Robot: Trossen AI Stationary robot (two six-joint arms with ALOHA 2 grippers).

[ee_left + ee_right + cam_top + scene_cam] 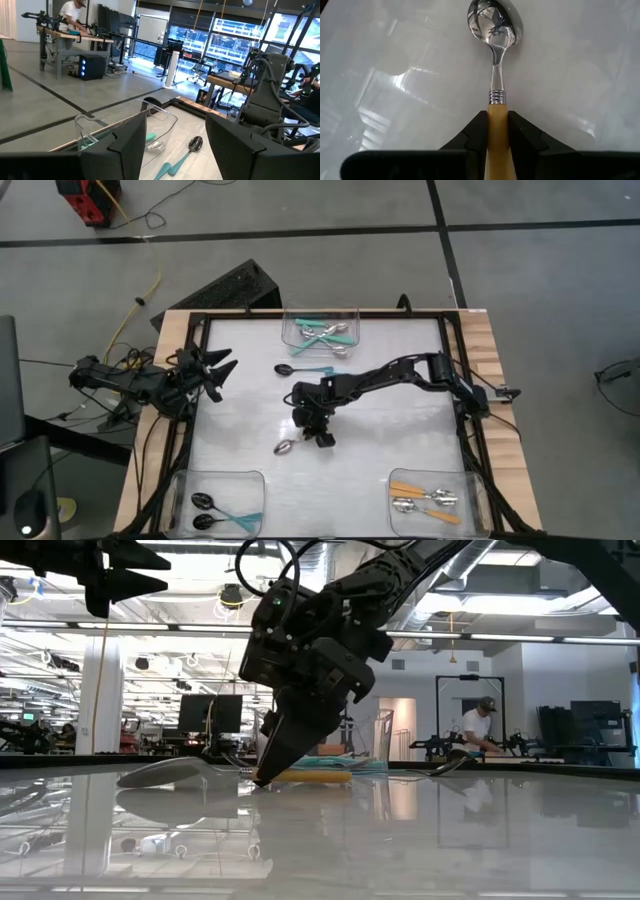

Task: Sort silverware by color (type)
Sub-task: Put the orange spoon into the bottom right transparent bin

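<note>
Fingers of the right tool (497,131) are closed on the orange handle of a silver-bowled spoon (495,30), the handle pinched between the two dark tips and the bowl pointing straight out ahead over the white tabletop (400,430). From above, this right tool (318,432) sits near the middle of the tabletop, its arm reaching in from the right side, and the spoon (286,447) lies just beside it toward the near-left. At table height the tool (268,772) angles down to the surface, with the spoon's bowl (160,773) resting low on the glossy top.

Beyond it, a black-bowled spoon with a teal handle (300,369) lies loose on the tabletop, toward the far bin and well apart from the held one. The far clear bin (320,328) holds several silver spoons with teal handles. At the near-left corner a second bin (222,502) holds two black-bowled, teal-handled spoons; at the near-right corner a third bin (430,498) holds orange-handled silver spoons.

The left tool (215,372) hangs at the left edge of the tabletop — fingers (127,142) parted, nothing between them — facing the far bin (125,127) and the loose black spoon (194,144).
</note>
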